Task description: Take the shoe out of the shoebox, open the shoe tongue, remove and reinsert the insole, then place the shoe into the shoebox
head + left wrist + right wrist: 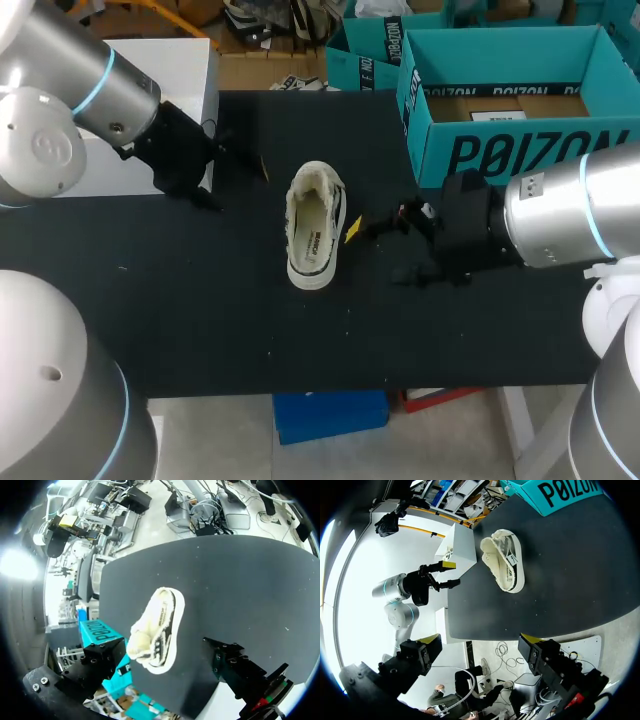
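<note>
A white shoe (315,225) with fleecy lining and black markings lies on the black table (200,300), outside the box. The open teal shoebox (520,100) stands at the back right. My left gripper (235,170) hovers left of the shoe, open and holding nothing. My right gripper (380,248) is just right of the shoe, also open and empty. In the left wrist view the shoe (157,630) lies ahead of the spread fingers (100,655). In the right wrist view the shoe (505,565) sits well ahead of the gripper (481,645), near the shoebox (565,492).
A white box (170,100) stands at the back left behind my left arm. A second teal box (365,50) sits behind the shoebox. The table's front edge runs well below the shoe.
</note>
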### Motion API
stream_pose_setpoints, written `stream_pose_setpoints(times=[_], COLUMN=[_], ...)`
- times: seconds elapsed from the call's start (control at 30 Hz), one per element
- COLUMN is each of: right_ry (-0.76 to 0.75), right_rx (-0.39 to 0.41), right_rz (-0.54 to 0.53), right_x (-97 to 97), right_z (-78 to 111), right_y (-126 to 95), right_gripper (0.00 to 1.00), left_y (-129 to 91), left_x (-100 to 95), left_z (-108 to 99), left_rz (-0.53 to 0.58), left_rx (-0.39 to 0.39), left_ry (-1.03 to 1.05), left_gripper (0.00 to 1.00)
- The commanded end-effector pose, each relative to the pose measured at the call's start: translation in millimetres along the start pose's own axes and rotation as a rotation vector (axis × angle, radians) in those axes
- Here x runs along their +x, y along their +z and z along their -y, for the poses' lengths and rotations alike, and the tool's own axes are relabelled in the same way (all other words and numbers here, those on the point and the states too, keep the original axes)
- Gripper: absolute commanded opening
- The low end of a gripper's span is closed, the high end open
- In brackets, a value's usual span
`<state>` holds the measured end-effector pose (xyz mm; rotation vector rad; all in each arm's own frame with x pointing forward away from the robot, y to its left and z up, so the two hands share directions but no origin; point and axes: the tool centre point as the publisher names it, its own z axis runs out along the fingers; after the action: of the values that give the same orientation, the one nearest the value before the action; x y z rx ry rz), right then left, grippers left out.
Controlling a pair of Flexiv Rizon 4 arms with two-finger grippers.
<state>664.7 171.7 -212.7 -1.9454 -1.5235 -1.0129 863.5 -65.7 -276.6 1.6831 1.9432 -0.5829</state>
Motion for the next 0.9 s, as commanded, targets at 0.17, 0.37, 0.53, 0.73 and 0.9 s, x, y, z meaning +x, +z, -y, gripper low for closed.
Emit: stream_pose_setpoints(times=[0.17,0.37,0.53,0.73,0.9], right_ry=[0.000,0.000,0.000,0.000,0.000], right_rx=[0.001,0.001,0.001,0.001,0.001], right_rz=[0.001,0.001,0.001,0.001,0.001], right_x=[0.5,0.5,0.5,0.5,0.5], right_z=[-0.4,-0.4,-0.4,-0.4,-0.4], right_y=[-0.2,-0.2,-0.2,-0.2,-0.2], right_gripper=[1.00,1.00,1.00,1.00,1.00], left_y=[1.8,11.9,26.5,51.3,68.3], left_x=[-2.6,-16.1,-27.1,-35.3,-41.4], left_z=[-50.1,-73.8,-90.7,-108.7,-111.0], left_rz=[0.119,0.123,0.131,0.149,0.154], left_rx=[0.019,0.055,0.102,0.155,0.195], left_ry=[-0.408,-0.531,-0.546,-0.528,-0.527], left_gripper=[1.00,1.00,0.25,0.00,0.00])
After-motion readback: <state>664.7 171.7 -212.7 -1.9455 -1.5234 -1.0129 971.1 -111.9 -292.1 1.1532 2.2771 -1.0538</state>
